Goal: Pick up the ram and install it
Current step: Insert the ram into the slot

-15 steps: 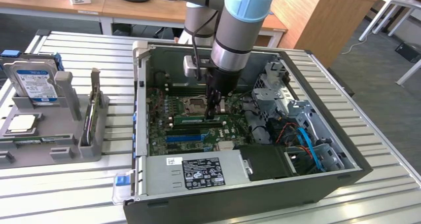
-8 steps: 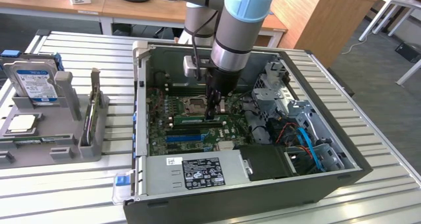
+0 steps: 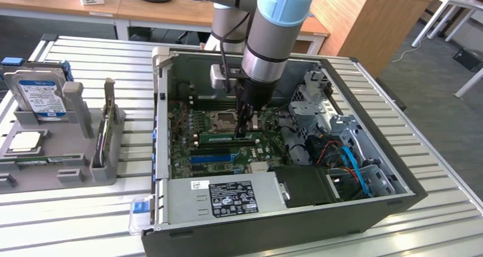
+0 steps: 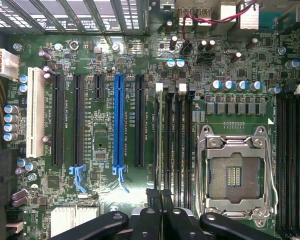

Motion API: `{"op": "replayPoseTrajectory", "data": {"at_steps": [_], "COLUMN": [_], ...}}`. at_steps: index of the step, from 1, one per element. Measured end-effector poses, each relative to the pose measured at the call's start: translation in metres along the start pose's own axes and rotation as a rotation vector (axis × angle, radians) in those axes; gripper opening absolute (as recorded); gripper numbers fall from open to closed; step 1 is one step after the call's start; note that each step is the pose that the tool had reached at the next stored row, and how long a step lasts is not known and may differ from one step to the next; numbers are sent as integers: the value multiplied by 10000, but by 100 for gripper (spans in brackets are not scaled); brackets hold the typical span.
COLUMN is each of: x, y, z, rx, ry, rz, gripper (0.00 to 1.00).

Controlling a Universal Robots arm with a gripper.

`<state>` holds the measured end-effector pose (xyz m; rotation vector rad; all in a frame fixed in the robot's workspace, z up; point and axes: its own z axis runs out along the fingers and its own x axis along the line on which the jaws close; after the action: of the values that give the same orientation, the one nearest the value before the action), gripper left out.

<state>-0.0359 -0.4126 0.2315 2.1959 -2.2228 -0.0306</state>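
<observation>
Green ram sits seated on the motherboard, closed hand touching one end.

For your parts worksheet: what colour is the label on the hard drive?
Blue and white, on the hard drive; best seen in the exterior view.

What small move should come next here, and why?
Probably press straight down a little. The gripper is shut on the ram, which stands on edge along the memory slots beside the empty processor socket; whether it is fully seated I cannot tell.
</observation>
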Motion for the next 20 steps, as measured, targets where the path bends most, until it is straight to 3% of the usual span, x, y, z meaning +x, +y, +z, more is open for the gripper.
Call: {"op": "replayPoseTrajectory", "data": {"at_steps": [20], "x": [0], "y": [-8], "z": [5], "rx": [-26], "ry": [3], "rz": [1], "gripper": [12]}}
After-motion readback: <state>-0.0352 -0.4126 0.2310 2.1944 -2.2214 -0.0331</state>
